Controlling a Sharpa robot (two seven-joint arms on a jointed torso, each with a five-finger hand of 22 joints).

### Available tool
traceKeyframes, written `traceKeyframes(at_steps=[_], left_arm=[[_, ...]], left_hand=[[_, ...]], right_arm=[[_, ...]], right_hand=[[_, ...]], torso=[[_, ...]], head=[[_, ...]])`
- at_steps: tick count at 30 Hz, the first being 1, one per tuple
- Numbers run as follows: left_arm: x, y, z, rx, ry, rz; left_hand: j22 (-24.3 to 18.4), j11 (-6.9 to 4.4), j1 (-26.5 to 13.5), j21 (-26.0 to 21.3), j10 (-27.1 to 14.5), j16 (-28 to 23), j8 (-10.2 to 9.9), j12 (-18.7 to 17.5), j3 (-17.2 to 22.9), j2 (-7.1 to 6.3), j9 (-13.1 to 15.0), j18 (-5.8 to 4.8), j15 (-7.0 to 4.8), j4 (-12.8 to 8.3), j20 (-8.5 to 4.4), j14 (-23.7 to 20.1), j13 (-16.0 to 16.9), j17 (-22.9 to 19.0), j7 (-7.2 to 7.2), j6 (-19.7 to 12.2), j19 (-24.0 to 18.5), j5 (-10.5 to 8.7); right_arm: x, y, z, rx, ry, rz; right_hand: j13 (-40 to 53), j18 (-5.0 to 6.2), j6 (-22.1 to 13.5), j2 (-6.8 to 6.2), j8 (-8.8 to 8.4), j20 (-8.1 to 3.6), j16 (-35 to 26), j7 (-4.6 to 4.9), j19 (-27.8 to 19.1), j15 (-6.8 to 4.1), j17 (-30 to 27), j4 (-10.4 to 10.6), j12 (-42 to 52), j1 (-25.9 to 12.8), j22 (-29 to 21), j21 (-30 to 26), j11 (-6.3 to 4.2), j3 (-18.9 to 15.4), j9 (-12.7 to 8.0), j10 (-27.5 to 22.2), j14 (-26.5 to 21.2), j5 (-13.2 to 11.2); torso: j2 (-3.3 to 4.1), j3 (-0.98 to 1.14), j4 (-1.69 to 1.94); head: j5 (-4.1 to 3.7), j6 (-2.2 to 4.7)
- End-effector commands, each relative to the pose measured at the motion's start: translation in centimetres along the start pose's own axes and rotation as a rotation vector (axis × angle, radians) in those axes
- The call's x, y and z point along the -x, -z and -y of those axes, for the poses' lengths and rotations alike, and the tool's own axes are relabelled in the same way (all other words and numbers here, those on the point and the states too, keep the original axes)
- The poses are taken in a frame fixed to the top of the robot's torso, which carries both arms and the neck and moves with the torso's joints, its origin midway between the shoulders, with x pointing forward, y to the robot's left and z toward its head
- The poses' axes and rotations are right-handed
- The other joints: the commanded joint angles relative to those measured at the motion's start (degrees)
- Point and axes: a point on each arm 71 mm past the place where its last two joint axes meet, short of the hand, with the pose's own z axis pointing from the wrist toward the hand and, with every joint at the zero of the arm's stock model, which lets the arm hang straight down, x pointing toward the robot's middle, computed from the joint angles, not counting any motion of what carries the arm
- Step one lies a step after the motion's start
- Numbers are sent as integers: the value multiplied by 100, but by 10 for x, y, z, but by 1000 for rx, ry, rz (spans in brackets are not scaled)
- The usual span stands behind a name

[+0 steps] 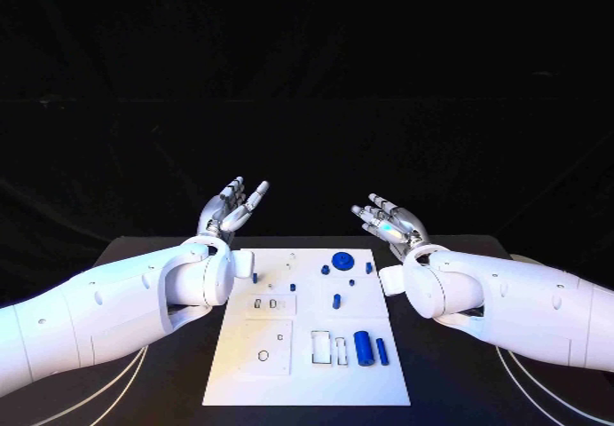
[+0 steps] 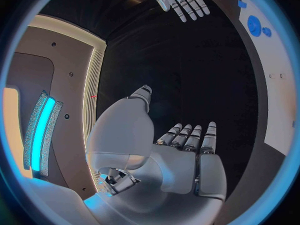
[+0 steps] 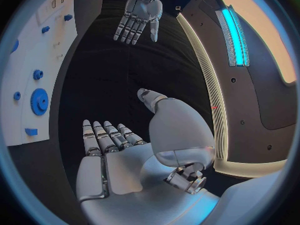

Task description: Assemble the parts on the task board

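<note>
The white task board (image 1: 307, 373) lies in the middle of the black table. A blue gear (image 1: 343, 261) sits near its far edge, with small blue pegs (image 1: 336, 301) around it. Two blue cylinders (image 1: 364, 348) lie side by side at the board's near right. My left hand (image 1: 234, 206) is raised beyond the board's far left corner, palm inward, fingers apart, holding nothing. My right hand (image 1: 388, 222) is raised beyond the far right corner, also open and empty. The right wrist view shows the gear (image 3: 39, 101) on the board (image 3: 47, 45) and my left hand (image 3: 139, 19).
White recessed slots (image 1: 270, 304) and a rectangular frame (image 1: 320, 347) mark the board's near half. The black table (image 1: 442, 390) extends on both sides of the board. Both white forearms hang over the table's left and right margins.
</note>
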Motion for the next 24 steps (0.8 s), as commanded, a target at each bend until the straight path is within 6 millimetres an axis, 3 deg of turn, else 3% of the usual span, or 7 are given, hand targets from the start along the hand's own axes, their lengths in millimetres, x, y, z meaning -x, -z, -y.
traceKeyframes(at_steps=[1,7,9,10,15,18,24], left_arm=[[-5,-1,2,-18,49,-61],[-5,-1,2,-18,49,-61],[12,5,9,-29,44,-43],[13,7,11,-32,44,-42],[18,11,17,-40,48,-44],[19,14,21,-46,51,-59],[19,21,31,-58,57,-98]], left_hand=[[10,90,273,29,56,35,45,37,13,6,15,155,95,79,98,47,16,17,487,92,8,70],[141,389,571,276,1086,364,262,226,97,90,163,264,333,60,170,1214,133,245,752,858,719,48],[161,428,605,325,1251,394,296,244,103,94,185,225,371,59,168,1338,140,264,785,971,860,47],[316,455,718,635,1726,617,475,329,133,92,291,159,463,44,155,2033,176,398,800,1495,1748,41],[525,519,1016,1168,3353,1215,851,676,214,53,507,381,275,10,129,3675,310,730,829,2549,3077,33],[587,255,1268,1468,4505,1569,1320,907,329,11,766,708,-3,8,89,4483,333,936,657,3829,3807,27],[561,76,1432,1597,5147,1741,1448,894,499,-86,822,722,-215,27,-82,5087,296,1139,518,4251,4328,21]], right_arm=[[-11,-2,1,-41,-2,-191],[-12,-5,1,-54,10,-234],[3,-8,-18,153,299,-205],[4,-9,-21,176,341,-207],[8,-11,-31,234,455,-208],[11,-13,-36,257,508,-205],[14,-18,-48,296,628,-214]], right_hand=[[68,171,560,-19,176,30,198,987,407,-6,133,-173,125,497,90,177,37,201,132,722,742,46],[251,396,1738,-122,588,9,757,959,1769,-228,443,-468,542,838,366,711,-102,283,403,2580,2482,-53],[263,431,1914,-131,649,9,838,958,2007,-259,485,-501,593,879,410,804,-123,297,441,2860,2745,-59],[279,502,2359,-191,802,14,1019,946,2620,-339,577,-603,698,986,519,1045,-178,328,537,3490,3351,-80],[221,642,3155,-295,1029,3,1119,875,2936,-464,605,-704,644,1099,521,1175,-284,426,677,4038,3854,-135],[224,686,3385,-324,1091,-3,1161,847,3054,-512,618,-719,639,1112,532,1228,-316,457,715,4186,4014,-138],[225,751,3935,-422,1217,-117,1348,736,3530,-709,696,-719,572,1109,596,1471,-468,621,778,4722,4676,-125]], torso=[[2,-3,-1],[2,-3,-1],[136,-12,2],[176,-15,14],[284,-24,56],[354,-29,74],[504,-62,91]], head=[[0,-3],[0,-3],[21,-35],[18,-26],[-9,-5],[-9,-2],[-47,20]])
